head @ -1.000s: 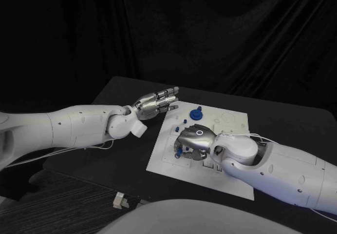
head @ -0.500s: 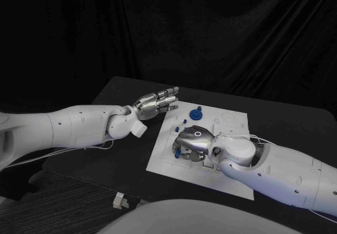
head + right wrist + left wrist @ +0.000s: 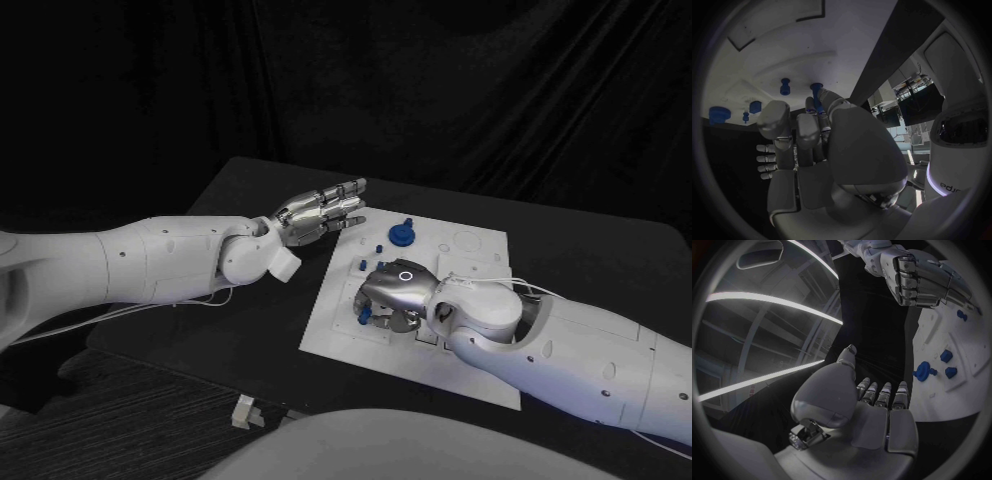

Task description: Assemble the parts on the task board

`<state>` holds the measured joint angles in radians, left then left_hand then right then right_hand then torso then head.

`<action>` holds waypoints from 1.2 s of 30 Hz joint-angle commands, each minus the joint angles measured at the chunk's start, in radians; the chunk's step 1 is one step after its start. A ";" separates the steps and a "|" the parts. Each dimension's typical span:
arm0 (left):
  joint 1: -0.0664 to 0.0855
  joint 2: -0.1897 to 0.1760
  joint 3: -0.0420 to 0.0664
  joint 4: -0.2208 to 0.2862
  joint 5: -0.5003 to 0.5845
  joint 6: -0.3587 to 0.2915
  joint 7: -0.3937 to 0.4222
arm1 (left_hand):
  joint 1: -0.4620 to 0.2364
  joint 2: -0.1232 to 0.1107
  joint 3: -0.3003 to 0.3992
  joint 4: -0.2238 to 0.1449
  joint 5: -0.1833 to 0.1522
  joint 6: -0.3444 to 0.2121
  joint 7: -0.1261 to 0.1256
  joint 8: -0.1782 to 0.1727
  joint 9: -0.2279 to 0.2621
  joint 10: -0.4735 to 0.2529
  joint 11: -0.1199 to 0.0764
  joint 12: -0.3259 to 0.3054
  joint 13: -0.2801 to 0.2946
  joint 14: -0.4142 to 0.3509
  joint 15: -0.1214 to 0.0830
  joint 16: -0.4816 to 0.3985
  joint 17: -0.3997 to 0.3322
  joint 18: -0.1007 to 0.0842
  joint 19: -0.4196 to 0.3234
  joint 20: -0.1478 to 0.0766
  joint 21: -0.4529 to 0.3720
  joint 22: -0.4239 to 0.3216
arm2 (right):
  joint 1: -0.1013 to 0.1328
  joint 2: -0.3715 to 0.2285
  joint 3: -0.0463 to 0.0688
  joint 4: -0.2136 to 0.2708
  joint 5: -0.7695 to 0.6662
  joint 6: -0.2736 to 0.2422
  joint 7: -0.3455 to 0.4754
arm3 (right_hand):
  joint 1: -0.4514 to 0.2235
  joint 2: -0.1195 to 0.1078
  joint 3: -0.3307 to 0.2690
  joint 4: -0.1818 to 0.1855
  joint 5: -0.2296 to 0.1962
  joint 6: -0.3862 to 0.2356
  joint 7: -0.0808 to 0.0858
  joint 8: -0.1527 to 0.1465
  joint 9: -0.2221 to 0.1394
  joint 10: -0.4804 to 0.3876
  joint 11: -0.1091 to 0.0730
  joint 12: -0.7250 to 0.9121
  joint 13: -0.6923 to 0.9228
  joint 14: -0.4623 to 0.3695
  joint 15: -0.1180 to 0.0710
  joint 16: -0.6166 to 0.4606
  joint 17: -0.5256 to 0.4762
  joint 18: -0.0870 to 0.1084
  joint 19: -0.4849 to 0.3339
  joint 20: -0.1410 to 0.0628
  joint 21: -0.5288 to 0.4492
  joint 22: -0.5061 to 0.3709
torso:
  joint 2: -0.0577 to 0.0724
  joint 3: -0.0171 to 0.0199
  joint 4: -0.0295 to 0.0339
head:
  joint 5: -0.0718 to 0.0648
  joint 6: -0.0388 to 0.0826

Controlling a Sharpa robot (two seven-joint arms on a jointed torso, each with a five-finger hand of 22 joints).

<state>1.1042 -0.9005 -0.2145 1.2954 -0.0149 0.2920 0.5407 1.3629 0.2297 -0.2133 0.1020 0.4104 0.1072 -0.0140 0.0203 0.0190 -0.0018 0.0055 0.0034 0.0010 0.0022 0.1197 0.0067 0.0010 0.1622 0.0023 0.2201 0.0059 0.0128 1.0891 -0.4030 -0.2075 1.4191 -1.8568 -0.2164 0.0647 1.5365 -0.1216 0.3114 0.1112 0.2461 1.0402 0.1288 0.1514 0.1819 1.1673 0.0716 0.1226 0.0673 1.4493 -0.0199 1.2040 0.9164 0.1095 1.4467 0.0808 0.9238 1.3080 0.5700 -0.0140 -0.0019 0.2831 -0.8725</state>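
Right hand (image 3: 392,290) mid-frame on task board (image 3: 476,247), fingers curled around blue part (image 3: 364,318); grip unclear. Left hand (image 3: 320,212) open, empty. Risk: part slips, misaligned.

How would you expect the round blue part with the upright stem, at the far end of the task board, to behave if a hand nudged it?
The round blue part looks like rigid moulded plastic, so probably stiff and light. Its broad disc base sits flat on the task board, so it would likely slide rather than roll. A push high on its stem might tip it.

Left hand (image 3: 320,213) open, right hand (image 3: 392,290) curled.
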 commanded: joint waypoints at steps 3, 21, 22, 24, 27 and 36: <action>-0.001 0.003 0.001 -0.001 0.007 0.015 0.009 | -0.003 0.003 -0.006 0.000 0.007 0.003 0.007 0.005 0.001 0.002 -0.004 -0.003 -0.001 -0.002 0.006 -0.007 -0.001 0.010 0.002 0.006 -0.001 0.001 | -0.004 -0.002 0.000 0.002 -0.008 0.035 -0.038 | -0.017 -0.023 0.012 0.001 -0.012 -0.061 -0.025 -0.038 -0.015 -0.064 0.013 -0.028 -0.003 -0.016 0.009 -0.019 -0.023 0.004 -0.018 0.004 -0.035 0.109 | 0.000 0.0000 -0.0001 | 0.001 0.000; -0.001 0.007 0.001 -0.006 0.007 0.018 0.004 | -0.005 0.005 -0.007 0.000 0.007 0.002 0.008 0.005 0.001 0.002 -0.004 -0.003 -0.001 -0.002 0.007 -0.007 -0.001 0.010 0.002 0.006 -0.001 0.001 | -0.006 -0.014 0.000 0.007 -0.008 0.019 -0.032 | -0.068 -0.031 -0.050 -0.009 -0.097 -0.233 -0.084 -0.084 -0.053 -0.227 0.023 -0.006 0.007 -0.053 -0.002 -0.042 -0.060 0.016 -0.048 -0.002 -0.105 0.095 | 0.000 -0.0001 -0.0003 | 0.000 0.000; -0.001 0.007 0.001 -0.007 0.007 0.018 0.004 | -0.005 0.005 -0.007 0.000 0.007 0.002 0.008 0.005 0.001 0.002 -0.004 -0.003 -0.001 -0.002 0.007 -0.007 -0.001 0.010 0.002 0.006 -0.001 0.001 | -0.006 -0.014 0.000 0.007 -0.008 0.017 -0.031 | -0.069 -0.029 -0.057 -0.010 -0.101 -0.240 -0.087 -0.085 -0.056 -0.238 0.023 -0.003 0.007 -0.055 -0.003 -0.043 -0.063 0.015 -0.049 -0.001 -0.107 0.094 | 0.000 -0.0001 -0.0002 | 0.000 0.000; -0.001 0.008 0.001 -0.008 0.007 0.019 0.003 | -0.005 0.005 -0.007 0.000 0.007 0.002 0.008 0.005 0.001 0.002 -0.004 -0.003 -0.001 -0.002 0.007 -0.007 -0.001 0.010 0.002 0.006 -0.001 0.001 | -0.006 -0.016 0.000 0.007 -0.008 0.011 -0.030 | -0.066 -0.026 -0.067 -0.012 -0.102 -0.255 -0.093 -0.085 -0.061 -0.256 0.024 0.002 0.007 -0.057 -0.002 -0.044 -0.064 0.016 -0.050 -0.001 -0.112 0.094 | 0.000 -0.0001 -0.0001 | 0.000 0.000; -0.001 0.009 0.001 -0.008 0.007 0.019 0.002 | -0.005 0.005 -0.007 0.000 0.007 0.002 0.008 0.005 0.001 0.002 -0.004 -0.003 -0.001 -0.002 0.007 -0.007 -0.001 0.010 0.002 0.006 -0.001 0.001 | -0.006 -0.018 0.000 0.007 -0.008 -0.002 -0.027 | -0.061 -0.022 -0.077 -0.014 -0.100 -0.273 -0.099 -0.085 -0.067 -0.275 0.025 0.008 0.006 -0.060 -0.002 -0.047 -0.069 0.017 -0.053 0.000 -0.121 0.092 | 0.000 -0.0001 -0.0004 | -0.001 0.000; -0.001 0.007 0.001 -0.009 0.007 0.019 -0.001 | -0.006 0.006 -0.007 0.000 0.006 0.002 0.008 0.005 0.001 0.002 -0.004 -0.003 -0.001 -0.002 0.008 -0.007 -0.001 0.010 0.002 0.007 -0.001 0.001 | 0.010 -0.070 0.000 0.036 0.006 -0.156 -0.026 | -0.037 -0.053 -0.164 0.068 -0.097 -0.429 -0.122 -0.094 -0.112 -0.447 0.027 0.011 -0.001 -0.061 0.001 -0.042 -0.067 0.022 -0.056 0.003 -0.155 0.086 | 0.000 -0.0001 -0.0003 | -0.006 0.000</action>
<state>1.1041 -0.8940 -0.2145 1.2857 -0.0149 0.2984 0.5325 1.3630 0.2297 -0.2133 0.1020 0.4104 0.1108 -0.0104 0.0203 0.0190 -0.0018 0.0055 0.0035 0.0015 0.0021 0.1197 0.0067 0.0015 0.1623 0.0023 0.2202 0.0059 0.0127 1.0905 -0.4653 -0.2090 1.4466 -1.8565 -0.2600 0.0502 1.4983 -0.1663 0.1534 0.1736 0.1462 0.6306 0.0080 0.0628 0.0741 0.7326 0.0987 0.1328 0.0666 1.3859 -0.0207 1.1593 0.8468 0.1254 1.3894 0.0836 0.7692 1.3076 0.5700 -0.0140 -0.0021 0.2791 -0.8725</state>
